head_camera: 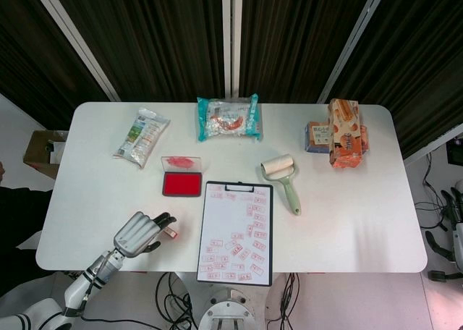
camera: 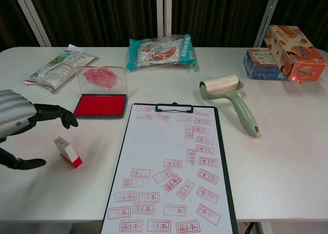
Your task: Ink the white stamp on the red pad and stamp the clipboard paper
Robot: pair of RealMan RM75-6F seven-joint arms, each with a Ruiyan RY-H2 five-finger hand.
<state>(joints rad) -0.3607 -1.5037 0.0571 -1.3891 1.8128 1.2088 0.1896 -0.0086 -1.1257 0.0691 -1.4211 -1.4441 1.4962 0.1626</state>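
Observation:
The white stamp with a red base lies tilted on the table left of the clipboard; it also shows as a small block in the head view. The clipboard paper carries several red imprints. The red ink pad sits open behind the stamp, its clear lid raised. My left hand hovers just left of the stamp, fingers spread, holding nothing; from above the left hand sits close beside the stamp. My right hand hangs off the table's right edge, only partly seen.
A green lint roller lies right of the clipboard top. A snack bag sits back left, a teal packet back centre, and orange boxes back right. A cardboard box stands off the table's left side.

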